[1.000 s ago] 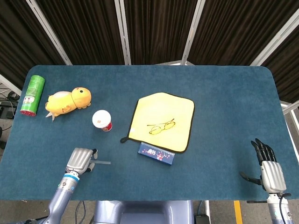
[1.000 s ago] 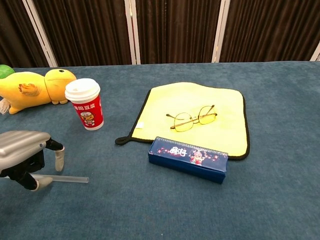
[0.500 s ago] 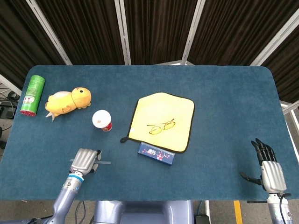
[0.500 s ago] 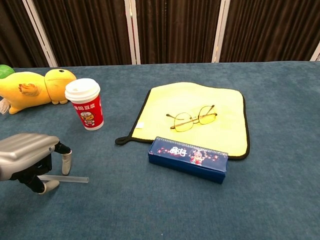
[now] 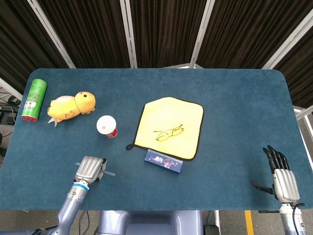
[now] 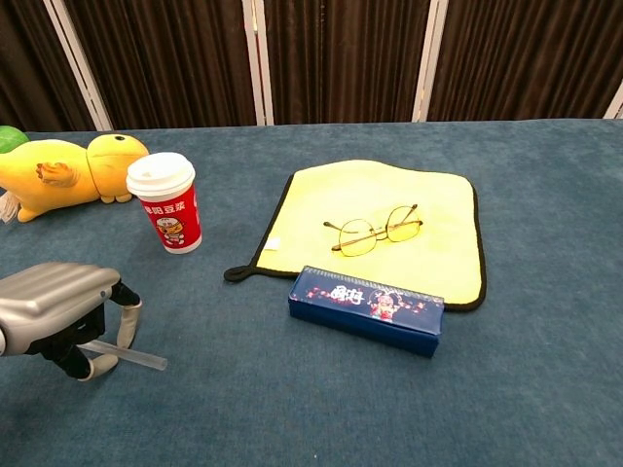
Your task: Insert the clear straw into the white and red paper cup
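Head view. The left hand [image 5: 89, 169] sits low over the near-left part of the table [image 5: 234, 98], fingers curled down onto the clear straw [image 5: 109, 174]. Both ends of the straw show, sticking out to the hand's right and left and lying roughly crosswise, slightly angled toward the table's near edge. The white and red paper cup [image 5: 107, 126] stands upright beyond the hand, a little to its right, near but apart. The right hand [image 5: 282, 180] rests at the near-right corner, fingers spread and holding nothing, well apart from both straw and cup. The left hand is plainly the nearer one.

Chest view. The left hand [image 6: 60, 313] appears at the lower left, its fingers [image 6: 127, 321] closing around the straw [image 6: 131, 359]. The straw seems pinched, with its free end tilting down toward the table surface; whether that tip touches the table cannot be told. The cup [image 6: 167, 203] stands lidded beyond the hand, beside a yellow plush toy [image 6: 68, 173]. The right hand does not appear here.

Judgement: the straw lies nearly flat, while the cup's lid faces up. The coming move calls for raising the straw, turning its long axis upright and carrying it forward and slightly right to the lid.
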Controlling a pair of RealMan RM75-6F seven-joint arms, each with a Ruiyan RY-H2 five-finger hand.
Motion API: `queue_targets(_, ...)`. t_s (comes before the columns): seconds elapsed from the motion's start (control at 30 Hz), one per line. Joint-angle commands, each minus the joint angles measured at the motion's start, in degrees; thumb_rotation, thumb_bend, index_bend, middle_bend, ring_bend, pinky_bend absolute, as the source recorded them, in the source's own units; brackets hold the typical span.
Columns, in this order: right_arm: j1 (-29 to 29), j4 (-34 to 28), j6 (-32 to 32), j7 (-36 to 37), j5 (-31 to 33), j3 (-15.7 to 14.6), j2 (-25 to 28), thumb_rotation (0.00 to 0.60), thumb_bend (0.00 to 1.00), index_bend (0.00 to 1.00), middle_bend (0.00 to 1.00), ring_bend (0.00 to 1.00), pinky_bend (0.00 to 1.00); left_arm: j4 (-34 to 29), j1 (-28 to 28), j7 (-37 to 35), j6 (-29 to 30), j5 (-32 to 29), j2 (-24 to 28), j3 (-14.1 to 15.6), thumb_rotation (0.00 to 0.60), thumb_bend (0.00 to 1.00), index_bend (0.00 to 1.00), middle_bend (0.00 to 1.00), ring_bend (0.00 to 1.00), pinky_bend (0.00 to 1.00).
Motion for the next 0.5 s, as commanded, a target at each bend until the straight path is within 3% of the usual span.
queue_targets(0.03, 0.00, -0.04, -0.04, 0.01, 0.01, -0.02, 0.03, 0.600, 0.07, 0.00, 0.00, 0.00, 0.00, 0.09, -0.10, 0.00, 0.12, -0.09, 0.03, 0.20, 0.600, 0.39, 0.57, 1.00, 0.93, 0.80)
queue_targets(0.23, 0.01, -0.11, -0.11, 0.00, 0.02, -0.03, 0.06, 0.600, 0.07, 0.00, 0.00, 0.00, 0.00, -0.64, -0.28, -1.19, 0.90, 0.27, 0.52, -0.09, 0.600, 0.40, 0.57, 1.00, 0.93, 0.80)
queue_targets(0.5, 0.03, 0.05, -0.14, -0.02, 0.03, -0.01, 0.02, 0.600, 0.07, 0.00, 0.00, 0.00, 0.00, -6.49, -0.74, -3.30, 4.48, 3.58, 4.16, -3.13, 0.600, 0.40, 0.57, 1.00, 0.93, 0.80)
